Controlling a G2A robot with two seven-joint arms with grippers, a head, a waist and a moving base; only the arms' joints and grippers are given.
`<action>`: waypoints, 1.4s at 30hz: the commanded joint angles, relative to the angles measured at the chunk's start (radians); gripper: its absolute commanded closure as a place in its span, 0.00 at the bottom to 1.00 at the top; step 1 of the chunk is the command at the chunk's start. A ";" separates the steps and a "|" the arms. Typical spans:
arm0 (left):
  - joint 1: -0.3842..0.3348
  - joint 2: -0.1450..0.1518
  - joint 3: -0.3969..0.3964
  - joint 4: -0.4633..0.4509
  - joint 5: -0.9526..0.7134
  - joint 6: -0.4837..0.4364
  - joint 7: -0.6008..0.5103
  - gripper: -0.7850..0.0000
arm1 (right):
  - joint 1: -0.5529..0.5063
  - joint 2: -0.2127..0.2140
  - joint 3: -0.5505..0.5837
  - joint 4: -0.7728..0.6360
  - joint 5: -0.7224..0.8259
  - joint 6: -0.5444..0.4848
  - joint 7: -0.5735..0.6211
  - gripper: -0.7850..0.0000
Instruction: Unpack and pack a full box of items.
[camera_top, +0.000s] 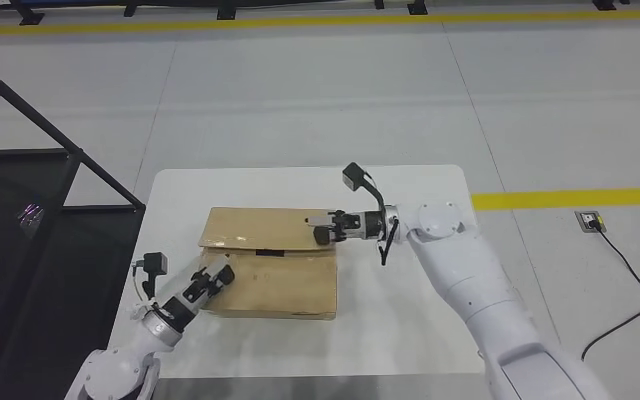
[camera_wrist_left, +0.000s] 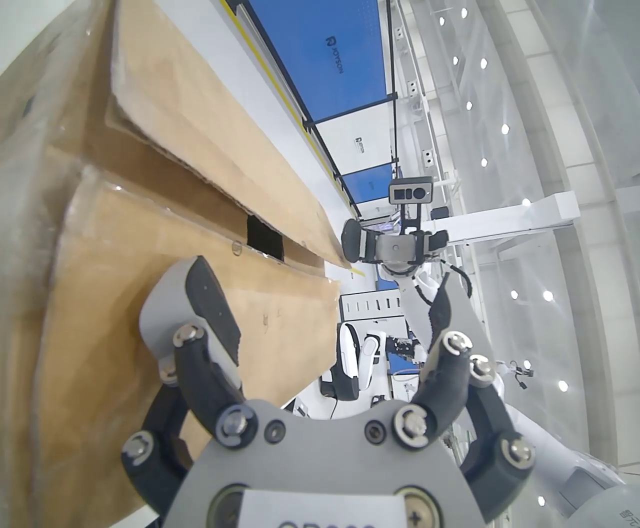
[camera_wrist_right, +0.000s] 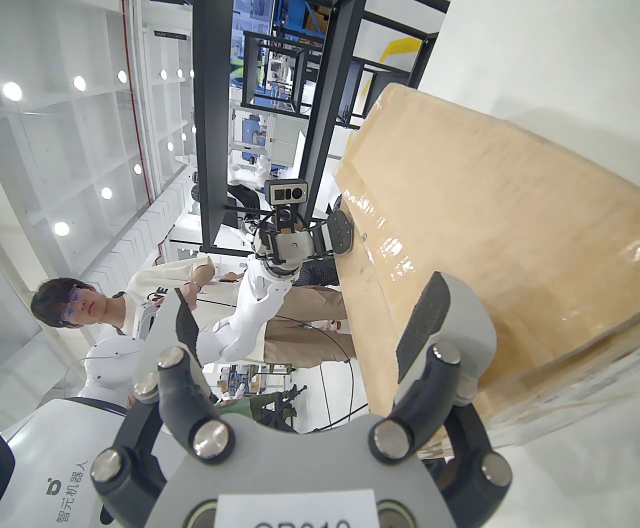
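Box (camera_top: 270, 262) sat mid-table (camera_top: 400, 300), flaps nearly shut; left gripper (camera_top: 218, 275) stood open at its 9 o'clock edge, right gripper (camera_top: 320, 227) open at 2 o'clock; a lopsided push might skid the box or crease a flap.

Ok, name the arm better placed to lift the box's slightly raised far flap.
Right, probably. Its open jaws sit at the robot's right end of the raised far flap, close to its free edge. The left arm's open jaws are at the left edge of the near flap, which lies flat.
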 joint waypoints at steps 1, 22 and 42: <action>0.003 -0.001 -0.006 0.000 0.006 -0.014 0.025 0.00 | -0.005 -0.002 -0.007 -0.006 -0.007 0.023 -0.016 0.00; 0.140 -0.005 -0.147 0.061 -0.019 -0.138 0.160 0.00 | -0.039 -0.002 -0.020 -0.067 0.034 0.082 -0.020 0.00; 0.128 -0.018 -0.079 0.031 0.041 -0.124 0.151 0.00 | -0.077 0.020 -0.008 -0.128 0.018 0.106 -0.028 0.00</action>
